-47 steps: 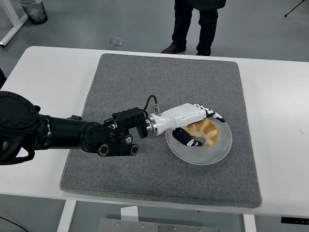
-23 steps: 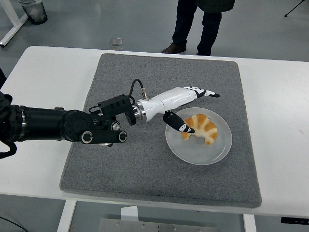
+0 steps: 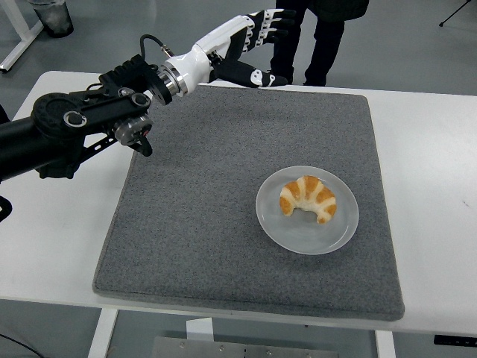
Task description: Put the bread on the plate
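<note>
A golden croissant (image 3: 308, 198) lies on the clear round plate (image 3: 298, 236), right of the middle of the grey mat (image 3: 194, 201). My left hand (image 3: 257, 33) is raised high over the mat's far edge, well away from the plate, its white and black fingers spread and holding nothing. Its black arm reaches in from the left edge. No right arm appears in the head view.
A person's dark trousers and shoes (image 3: 302, 45) stand just beyond the table's far edge, close behind my raised hand. White table (image 3: 425, 171) surrounds the mat. A bin (image 3: 52, 16) stands on the floor at the far left.
My left hand let go of the croissant on the plate, then lifted and swung back up to the far left. The croissant stays on the plate.
</note>
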You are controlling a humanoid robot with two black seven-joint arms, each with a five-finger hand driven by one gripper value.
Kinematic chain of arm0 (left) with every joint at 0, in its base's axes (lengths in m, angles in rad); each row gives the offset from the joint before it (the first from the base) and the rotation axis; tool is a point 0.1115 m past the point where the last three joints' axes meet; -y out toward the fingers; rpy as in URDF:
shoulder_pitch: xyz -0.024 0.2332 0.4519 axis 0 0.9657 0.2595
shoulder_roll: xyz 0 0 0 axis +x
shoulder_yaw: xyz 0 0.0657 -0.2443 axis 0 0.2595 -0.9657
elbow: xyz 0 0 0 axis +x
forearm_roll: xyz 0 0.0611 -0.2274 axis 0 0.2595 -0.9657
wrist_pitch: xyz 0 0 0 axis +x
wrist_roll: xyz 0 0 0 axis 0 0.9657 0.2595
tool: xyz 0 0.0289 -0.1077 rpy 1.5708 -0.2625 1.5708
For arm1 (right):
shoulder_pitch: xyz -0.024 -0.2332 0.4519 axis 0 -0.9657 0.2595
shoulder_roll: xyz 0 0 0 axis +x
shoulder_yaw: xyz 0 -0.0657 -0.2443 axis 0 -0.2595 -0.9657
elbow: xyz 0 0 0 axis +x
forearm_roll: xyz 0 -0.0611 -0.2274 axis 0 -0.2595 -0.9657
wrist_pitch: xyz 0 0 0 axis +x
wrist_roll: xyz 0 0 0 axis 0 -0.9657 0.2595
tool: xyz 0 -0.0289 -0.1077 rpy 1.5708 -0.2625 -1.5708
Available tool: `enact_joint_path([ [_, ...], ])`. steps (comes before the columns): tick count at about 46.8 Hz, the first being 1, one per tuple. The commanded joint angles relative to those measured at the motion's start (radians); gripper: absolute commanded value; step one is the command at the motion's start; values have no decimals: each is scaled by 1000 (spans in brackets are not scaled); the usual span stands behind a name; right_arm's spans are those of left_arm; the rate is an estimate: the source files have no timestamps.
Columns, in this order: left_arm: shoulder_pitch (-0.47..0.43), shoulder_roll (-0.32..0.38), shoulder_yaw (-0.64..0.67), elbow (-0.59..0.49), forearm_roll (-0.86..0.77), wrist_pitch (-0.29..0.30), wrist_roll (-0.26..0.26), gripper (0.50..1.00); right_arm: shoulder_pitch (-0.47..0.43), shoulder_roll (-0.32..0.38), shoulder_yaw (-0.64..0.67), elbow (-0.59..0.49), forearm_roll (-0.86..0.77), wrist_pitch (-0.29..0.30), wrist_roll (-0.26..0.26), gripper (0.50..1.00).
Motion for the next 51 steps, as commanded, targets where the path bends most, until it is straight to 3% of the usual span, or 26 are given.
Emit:
enact_joint_path([
  [1,2,-2,-15,68,-40,-33,0,994,1,0,0,0,0,0,0,952],
  [23,10,-15,-26,399,-405,-297,8,992,1,0,0,3,0,-2,0,952],
  [29,40,-25,-26,427,-479,-307,8,994,0,0,0,5,0,0,0,952],
  [51,109,-34,-29,427,-477,-309,2,994,0,0,0,8,-1,0,0,954],
])
